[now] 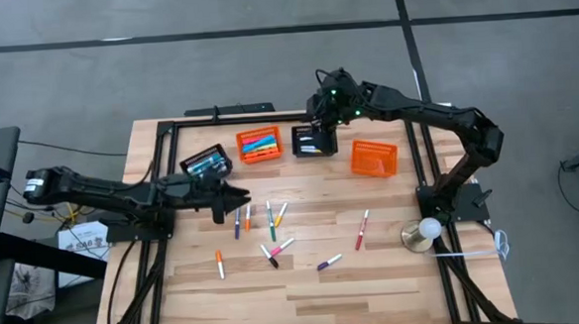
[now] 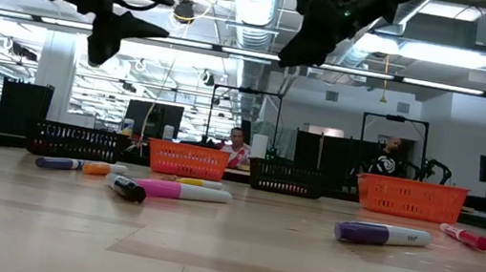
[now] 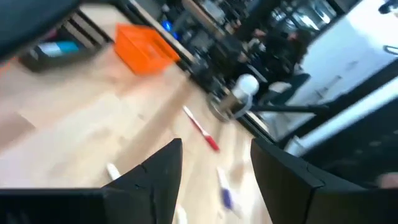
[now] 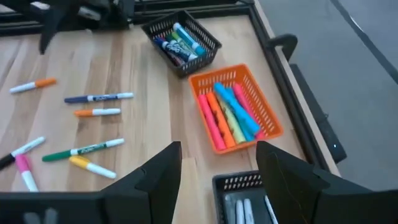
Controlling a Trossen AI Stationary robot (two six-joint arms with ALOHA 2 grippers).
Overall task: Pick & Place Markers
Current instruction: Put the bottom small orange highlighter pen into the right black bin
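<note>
High view gives me the wooden bench [image 1: 306, 290] inside its black frame, with four mesh baskets in a row along the far side: a black one [image 1: 206, 163] at the left, an orange one [image 1: 259, 144] full of bright markers, a second black one [image 1: 311, 140], and an orange one [image 1: 374, 158] tipped at an angle. A small round lamp [image 1: 428, 228] stands near the right arm's base.

My left arm reaches in low from the left; the left tool [image 1: 240, 195] hovers just beside the loose markers [image 1: 270, 223], its fingers parted and holding nothing. My right arm bends over from the right, and the right tool [image 1: 313, 131] hangs above the second black basket, fingers also apart and empty.

Nine markers lie scattered mid-bench, nothing between them and either tool. A red one [image 1: 362, 230] lies apart to the right, a purple one [image 1: 329, 263] nearer me, an orange one [image 1: 219, 264] off to the left. In the low view, people sit in the room beyond.
</note>
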